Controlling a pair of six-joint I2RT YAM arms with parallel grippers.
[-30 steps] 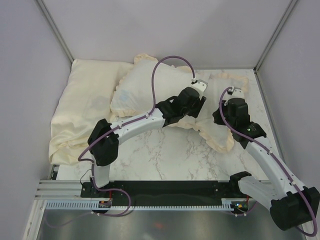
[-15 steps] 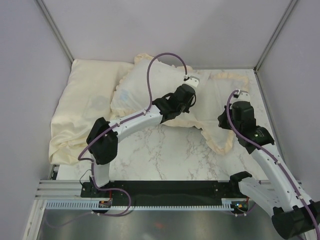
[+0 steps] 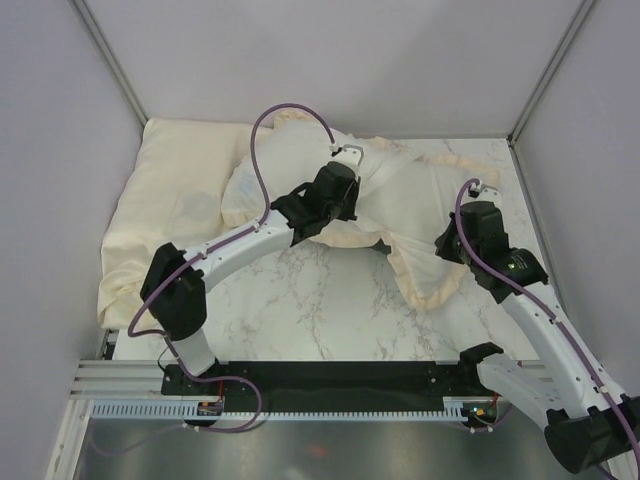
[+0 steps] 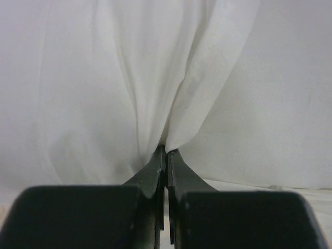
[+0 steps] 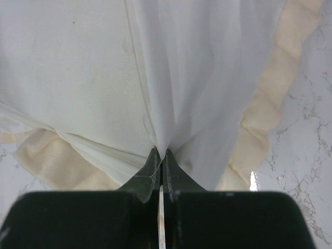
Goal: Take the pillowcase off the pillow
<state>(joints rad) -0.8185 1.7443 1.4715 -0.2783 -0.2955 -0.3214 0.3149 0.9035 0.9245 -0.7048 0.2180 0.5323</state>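
Left tool (image 4: 165,150) and right tool (image 5: 160,152) are each clamped on a pinched fold of the whitish, cream-frilled pillowcase (image 3: 420,190), which lies bunched on the marble tabletop (image 3: 320,300) against the right side of the pale-yellow cushion (image 3: 170,200).

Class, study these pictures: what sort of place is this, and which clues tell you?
Probably a robotics lab test cell, not a home: robot arms bolted to a base rail at a marble-patterned table, enclosed by plain walls with metal posts.

Top view looks down from behind. Wrist views sit close behind their fingertips (image 4: 154,167), facing pillowcase (image 5: 93,67) cloth shared overhead.
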